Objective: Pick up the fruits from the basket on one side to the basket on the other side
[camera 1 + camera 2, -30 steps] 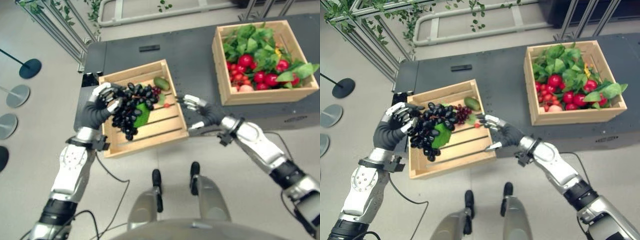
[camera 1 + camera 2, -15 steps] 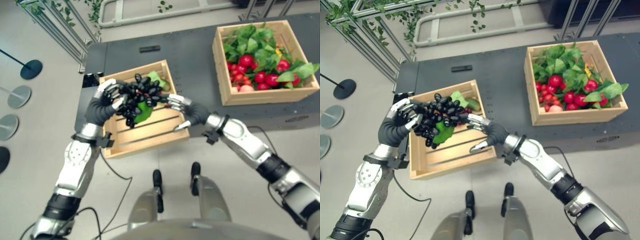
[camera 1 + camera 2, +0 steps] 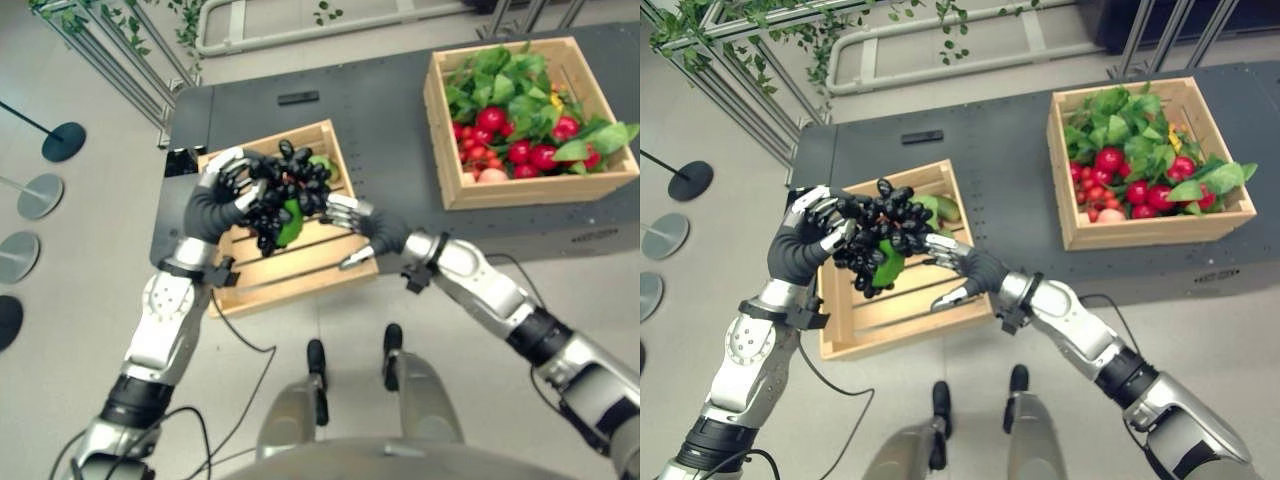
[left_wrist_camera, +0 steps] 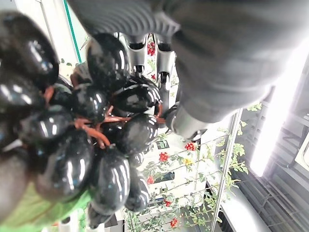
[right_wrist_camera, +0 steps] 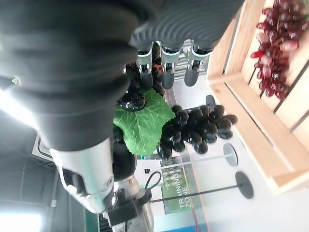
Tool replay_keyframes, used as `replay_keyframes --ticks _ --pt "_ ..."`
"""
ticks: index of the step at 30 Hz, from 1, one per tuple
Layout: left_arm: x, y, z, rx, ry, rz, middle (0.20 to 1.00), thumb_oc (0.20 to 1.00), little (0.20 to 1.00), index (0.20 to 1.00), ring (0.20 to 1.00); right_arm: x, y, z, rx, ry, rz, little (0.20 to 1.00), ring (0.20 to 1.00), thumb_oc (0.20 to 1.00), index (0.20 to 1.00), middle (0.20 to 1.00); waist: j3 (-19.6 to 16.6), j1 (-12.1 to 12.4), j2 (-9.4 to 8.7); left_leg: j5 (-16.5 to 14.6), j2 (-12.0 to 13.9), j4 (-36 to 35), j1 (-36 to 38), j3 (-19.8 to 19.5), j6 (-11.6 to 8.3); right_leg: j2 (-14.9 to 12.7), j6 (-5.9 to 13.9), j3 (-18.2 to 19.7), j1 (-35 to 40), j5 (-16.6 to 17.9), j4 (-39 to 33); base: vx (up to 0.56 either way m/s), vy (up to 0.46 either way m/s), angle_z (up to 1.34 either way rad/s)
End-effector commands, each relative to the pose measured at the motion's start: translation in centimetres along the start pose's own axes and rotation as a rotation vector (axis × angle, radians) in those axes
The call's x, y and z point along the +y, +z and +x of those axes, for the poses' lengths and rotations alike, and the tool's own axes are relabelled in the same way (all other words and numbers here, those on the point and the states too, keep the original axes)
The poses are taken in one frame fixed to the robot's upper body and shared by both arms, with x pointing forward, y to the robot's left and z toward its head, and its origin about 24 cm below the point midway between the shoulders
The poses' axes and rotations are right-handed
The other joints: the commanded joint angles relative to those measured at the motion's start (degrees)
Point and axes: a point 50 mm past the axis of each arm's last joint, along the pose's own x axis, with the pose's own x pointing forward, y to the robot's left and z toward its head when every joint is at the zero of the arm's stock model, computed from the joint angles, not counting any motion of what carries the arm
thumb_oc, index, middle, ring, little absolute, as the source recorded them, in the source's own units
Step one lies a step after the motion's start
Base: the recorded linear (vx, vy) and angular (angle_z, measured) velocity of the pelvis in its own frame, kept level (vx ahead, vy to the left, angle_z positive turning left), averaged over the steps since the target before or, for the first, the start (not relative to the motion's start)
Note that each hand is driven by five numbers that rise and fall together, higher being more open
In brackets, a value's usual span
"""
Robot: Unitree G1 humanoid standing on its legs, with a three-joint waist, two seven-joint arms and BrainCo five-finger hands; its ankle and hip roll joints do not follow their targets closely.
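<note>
Our left robot hand curls round the black grape bunch, lifted above the near wooden basket on the desk. Our right robot hand, with loosely straight fingers, touches the bunch's other side.

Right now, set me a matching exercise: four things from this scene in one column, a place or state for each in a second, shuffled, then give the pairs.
Column one:
1. black grapes
2. left hand
3. right hand
4. far crate

Column two:
A. full of green leaves and red fruit
B. lifted above the near crate
C. fingers straight, reaching to the bunch
D. curled round the bunch

Pairs: 1-B, 2-D, 3-C, 4-A
</note>
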Motion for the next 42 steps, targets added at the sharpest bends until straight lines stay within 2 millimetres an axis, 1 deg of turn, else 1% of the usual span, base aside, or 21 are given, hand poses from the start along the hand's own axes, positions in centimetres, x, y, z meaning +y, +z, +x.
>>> replay_keyframes --ticks 1,7,13,17,21,25,26,31,32,33,35,38,39,40,41,42 --pt "-1.5 2.8 1.3 -0.178 -0.069 -0.036 0.200 0.200 0.200 0.200 0.200 2.2 4.3 3.2 -0.211 0.150 -0.026 1.000 1.000 1.000 1.000 1.000 -2.0 0.1 -2.23 -4.4 -3.8 2.3 0.3 1.1 3.67 0.9 5.25 2.5 3.4 1.1 -4.6 0.00 -0.006 -0.04" --pt "-1.7 3.1 1.5 -0.198 -0.080 -0.040 0.200 0.200 0.200 0.200 0.200 1.9 4.1 3.3 -0.222 0.111 -0.009 1.000 1.000 1.000 1.000 1.000 -2.0 0.0 -2.23 -4.6 -3.7 2.6 0.1 1.1 3.68 0.8 5.23 2.5 3.2 1.1 -4.5 0.00 -0.001 -0.01" --pt "-1.9 3.3 1.7 -0.212 -0.089 -0.045 0.200 0.200 0.200 0.200 0.200 1.7 4.1 3.3 -0.209 0.107 -0.046 1.000 1.000 1.000 1.000 1.000 -2.1 -0.1 -2.22 -4.7 -3.7 2.7 -0.1 1.2 3.71 0.7 5.32 2.7 3.0 1.2 -4.5 0.00 0.000 0.00" --pt "-2.3 3.5 1.9 -0.225 -0.105 -0.054 0.200 0.200 0.200 0.200 0.200 0.7 3.7 2.9 -0.197 0.044 -0.057 1.000 1.000 1.000 1.000 1.000 -2.2 -0.3 -2.17 -4.8 -3.8 2.9 -0.2 1.3 3.76 0.6 5.36 2.7 2.9 1.3 -4.4 0.00 0.000 0.00" --pt "-2.3 3.5 2.0 -0.230 -0.104 -0.056 0.200 0.200 0.200 0.200 0.200 0.2 3.7 2.5 -0.199 0.015 -0.062 1.000 1.000 1.000 1.000 1.000 -2.3 -0.3 -2.18 -4.9 -3.8 3.0 -0.3 1.4 3.80 0.7 5.39 2.8 2.8 1.3 -4.5 0.00 0.000 0.00" --pt "-2.2 3.4 1.9 -0.227 -0.093 -0.057 0.200 0.200 0.200 0.200 0.200 -0.7 3.6 1.3 -0.197 -0.042 -0.073 1.000 1.000 1.000 1.000 1.000 -2.4 -0.6 -2.17 -5.0 -3.8 3.0 -0.2 1.4 3.88 0.7 5.43 2.9 2.7 1.3 -4.2 0.00 0.000 0.00" --pt "-2.2 3.4 1.9 -0.227 -0.094 -0.057 0.200 0.200 0.200 0.200 0.200 -0.8 3.6 1.3 -0.196 -0.043 -0.073 1.000 1.000 1.000 1.000 1.000 -2.5 -0.5 -2.16 -5.0 -3.8 3.0 -0.2 1.4 3.88 0.7 5.43 2.9 2.7 1.3 -4.2 0.00 0.000 0.00" --pt "-1.9 3.3 1.8 -0.224 -0.080 -0.054 0.200 0.200 0.200 0.200 0.200 -2.6 3.2 -0.7 -0.202 -0.171 -0.060 1.000 1.000 1.000 1.000 1.000 -2.8 -0.8 -2.14 -4.9 -3.9 2.8 -0.2 1.3 3.86 0.7 5.53 2.7 2.9 1.3 -4.4 0.00 0.000 0.00" --pt "-1.9 3.3 1.8 -0.224 -0.081 -0.055 0.200 0.200 0.200 0.200 0.200 -2.6 3.2 -0.8 -0.202 -0.172 -0.060 1.000 1.000 1.000 1.000 1.000 -2.8 -0.7 -2.14 -4.9 -3.9 2.8 -0.2 1.3 3.86 0.7 5.53 2.7 2.9 1.3 -4.4 0.00 0.000 0.00" --pt "-1.8 3.2 1.7 -0.224 -0.075 -0.058 0.200 0.200 0.200 0.200 0.200 -3.2 3.2 -1.4 -0.211 -0.213 -0.056 1.000 1.000 1.000 1.000 1.000 -2.9 -0.8 -2.11 -4.8 -3.9 2.7 -0.2 1.2 3.90 0.7 5.54 2.7 2.9 1.3 -4.3 0.00 0.000 0.00" --pt "-1.8 3.2 1.7 -0.227 -0.071 -0.061 0.200 0.200 0.200 0.200 0.200 -3.8 3.4 -1.9 -0.235 -0.269 -0.048 1.000 1.000 1.000 1.000 1.000 -3.0 -0.9 -2.04 -4.8 -3.9 2.7 -0.1 1.1 3.94 0.7 5.56 2.6 2.9 1.3 -4.3 0.00 0.000 0.00" --pt "-1.8 3.2 1.7 -0.226 -0.066 -0.066 0.200 0.200 0.200 0.200 0.200 -4.2 3.5 -2.2 -0.259 -0.308 -0.035 1.000 1.000 1.000 1.000 1.000 -3.0 -0.9 -2.00 -4.8 -3.9 2.5 0.0 1.1 3.95 0.6 5.55 2.5 3.0 1.3 -4.4 0.00 0.000 0.00" --pt "-1.7 3.1 1.7 -0.226 -0.058 -0.071 0.200 0.200 0.200 0.200 0.200 -4.5 3.5 -2.4 -0.284 -0.351 -0.017 1.000 1.000 1.000 1.000 1.000 -3.2 -1.0 -1.94 -4.8 -4.0 2.3 0.1 1.1 3.97 0.7 5.55 2.5 3.0 1.3 -4.5 0.00 0.000 0.00" --pt "-1.7 3.1 1.7 -0.226 -0.058 -0.071 0.200 0.200 0.200 0.200 0.200 -4.5 3.5 -2.4 -0.284 -0.351 -0.017 1.000 1.000 1.000 1.000 1.000 -3.2 -1.0 -1.94 -4.8 -4.0 2.3 0.1 1.1 3.97 0.7 5.55 2.5 3.0 1.3 -4.5 0.00 0.000 0.00" --pt "-1.8 3.1 1.7 -0.223 -0.055 -0.076 0.200 0.200 0.200 0.200 0.200 -4.6 3.8 -2.4 -0.310 -0.377 -0.015 1.000 1.000 1.000 1.000 1.000 -3.3 -1.0 -1.84 -4.8 -4.0 2.2 0.1 1.1 3.97 0.7 5.57 2.5 3.1 1.2 -4.6 0.00 0.000 0.00" --pt "-1.8 3.0 1.7 -0.223 -0.051 -0.080 0.200 0.200 0.200 0.200 0.200 -4.8 3.6 -2.4 -0.323 -0.405 0.006 1.000 1.000 1.000 1.000 1.000 -3.4 -1.0 -1.78 -4.8 -4.0 2.2 0.2 1.2 3.98 0.7 5.58 2.5 3.1 1.3 -4.6 0.00 0.000 0.00"
